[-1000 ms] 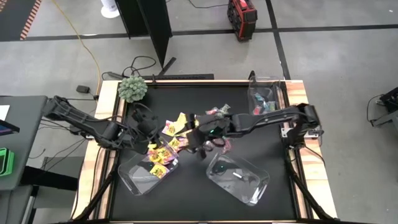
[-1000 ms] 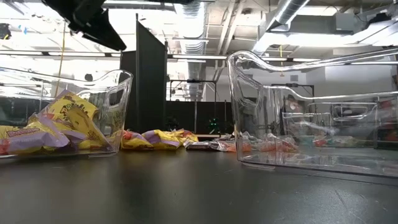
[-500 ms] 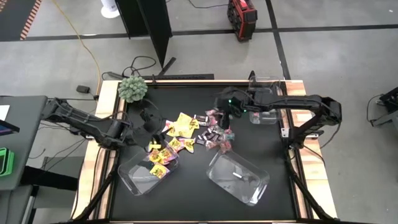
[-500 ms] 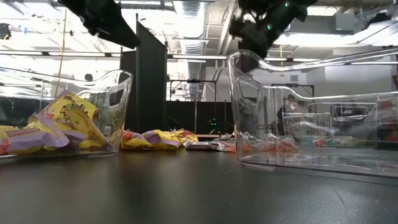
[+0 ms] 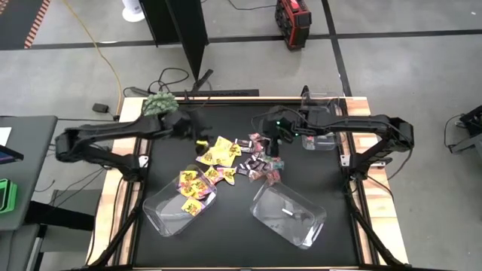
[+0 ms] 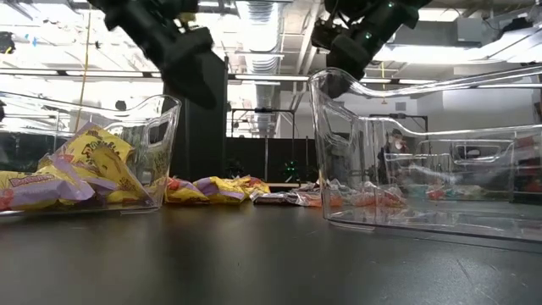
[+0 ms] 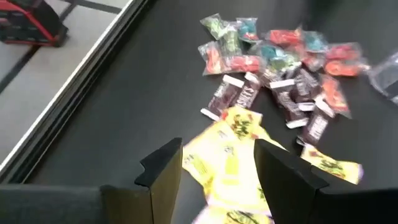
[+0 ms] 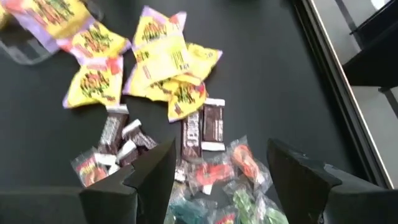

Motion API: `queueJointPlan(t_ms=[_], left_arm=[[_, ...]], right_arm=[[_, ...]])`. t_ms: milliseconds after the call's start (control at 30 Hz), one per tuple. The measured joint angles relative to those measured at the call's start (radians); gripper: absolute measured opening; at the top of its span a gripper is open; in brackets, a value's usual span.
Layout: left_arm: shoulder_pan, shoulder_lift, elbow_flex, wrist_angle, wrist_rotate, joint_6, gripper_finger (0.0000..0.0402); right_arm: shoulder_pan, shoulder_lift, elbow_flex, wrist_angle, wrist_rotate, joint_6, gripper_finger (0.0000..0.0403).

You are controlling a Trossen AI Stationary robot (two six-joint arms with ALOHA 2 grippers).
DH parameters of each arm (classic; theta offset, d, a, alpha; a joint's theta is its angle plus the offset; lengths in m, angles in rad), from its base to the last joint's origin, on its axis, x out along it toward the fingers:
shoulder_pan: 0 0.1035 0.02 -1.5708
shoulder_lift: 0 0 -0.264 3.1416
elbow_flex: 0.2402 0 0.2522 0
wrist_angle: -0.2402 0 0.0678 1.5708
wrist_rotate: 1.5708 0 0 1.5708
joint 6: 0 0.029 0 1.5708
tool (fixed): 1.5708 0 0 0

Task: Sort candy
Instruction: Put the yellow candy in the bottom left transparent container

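Note:
The loose candy lies mid-table: yellow packets (image 5: 218,150), dark mini bars (image 5: 256,162) and teal-and-pink sweets (image 5: 269,172). My left gripper (image 5: 197,126) hangs open above the table on the far-left side of the pile. In its wrist view the gripper (image 7: 217,171) has yellow packets (image 7: 233,158) showing between its fingers, untouched. My right gripper (image 5: 263,129) is open over the pile's far-right side. In its wrist view the gripper (image 8: 221,177) looks down on dark bars (image 8: 202,127) and teal-and-pink sweets (image 8: 239,162). Neither gripper holds anything.
Three clear bins stand on the table: a near-left bin (image 5: 162,214) with yellow packets, a near-right bin (image 5: 290,214), and a far-right bin (image 5: 320,120) with teal-and-pink sweets. A fuzzy green ball plant (image 5: 157,104) sits at the far-left corner beside my left arm.
My left gripper has come down from beside the near-left bin and swung toward the far edge, now beyond the yellow packets. My right gripper came down from above the pile's near side and moved toward the far-right bin, then held there. The candy has stayed put.

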Motion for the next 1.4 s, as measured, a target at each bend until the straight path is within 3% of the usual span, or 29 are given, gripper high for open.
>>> queueJointPlan(t_ms=[233,333,600,800,1133,1400], left_arm=[[0.090,0.220,0.128,-0.031,0.109,0.089,0.0194],[0.115,0.331,0.216,-0.115,0.141,0.130,0.0194],[0.142,0.567,0.403,-0.255,0.173,0.235,0.0194],[0.140,0.595,0.422,-0.328,0.241,0.268,0.0194],[0.117,0.595,0.407,-0.403,0.242,0.294,0.0197],[0.092,0.634,0.404,-0.419,0.266,0.308,0.0233]], right_arm=[[-0.038,-0.002,0.000,-0.053,0.000,-0.021,0.0264],[-0.044,-0.002,0.000,-0.055,0.000,-0.022,0.0264],[-0.020,-0.002,0.000,-0.063,-0.005,-0.030,0.0264],[0.026,-0.002,0.000,-0.104,-0.005,-0.036,0.0264],[0.073,-0.002,0.000,-0.078,-0.004,-0.084,0.0264],[0.071,-0.003,0.000,-0.049,-0.002,-0.101,0.0264]])
